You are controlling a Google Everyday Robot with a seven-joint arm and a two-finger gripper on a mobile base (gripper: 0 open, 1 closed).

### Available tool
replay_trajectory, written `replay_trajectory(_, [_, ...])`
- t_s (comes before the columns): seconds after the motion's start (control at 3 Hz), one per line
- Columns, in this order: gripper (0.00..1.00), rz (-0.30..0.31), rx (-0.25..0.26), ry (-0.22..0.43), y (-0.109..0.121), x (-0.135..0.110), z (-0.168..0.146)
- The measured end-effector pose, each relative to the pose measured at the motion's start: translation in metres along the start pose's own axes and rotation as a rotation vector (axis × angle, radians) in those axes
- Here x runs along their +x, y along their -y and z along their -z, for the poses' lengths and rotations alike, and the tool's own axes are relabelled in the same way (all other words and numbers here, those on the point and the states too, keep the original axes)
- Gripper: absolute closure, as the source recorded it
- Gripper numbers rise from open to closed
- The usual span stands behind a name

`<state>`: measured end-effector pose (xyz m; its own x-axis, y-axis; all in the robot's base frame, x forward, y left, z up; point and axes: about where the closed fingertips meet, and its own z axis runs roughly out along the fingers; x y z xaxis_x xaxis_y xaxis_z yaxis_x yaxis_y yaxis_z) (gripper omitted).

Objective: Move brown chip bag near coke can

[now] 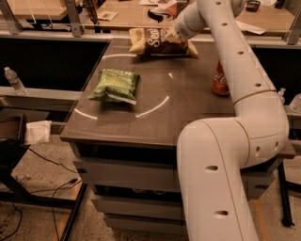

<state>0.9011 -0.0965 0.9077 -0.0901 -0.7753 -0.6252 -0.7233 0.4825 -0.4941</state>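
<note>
The brown chip bag (157,42), dark brown with tan ends and white lettering, is at the far edge of the table. My gripper (173,36) is shut on its right part and holds it tilted, slightly off the tabletop. The coke can (219,80), red, stands upright at the table's right edge, partly hidden behind my white arm (244,70). The can is well to the right of the bag and nearer to me.
A green chip bag (114,85) lies on the left half of the dark table (155,117). A wooden desk with clutter (117,12) stands behind the table. A water bottle (14,80) stands on a ledge at the left.
</note>
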Motion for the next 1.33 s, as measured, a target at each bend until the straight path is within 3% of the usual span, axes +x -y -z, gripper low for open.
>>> replay_trajectory(1.0, [1.00,0.031,0.046,0.048,0.026,-0.009,0.061])
replay_trajectory(1.33, [0.83,0.031,0.040,0.046,0.024,-0.009,0.057])
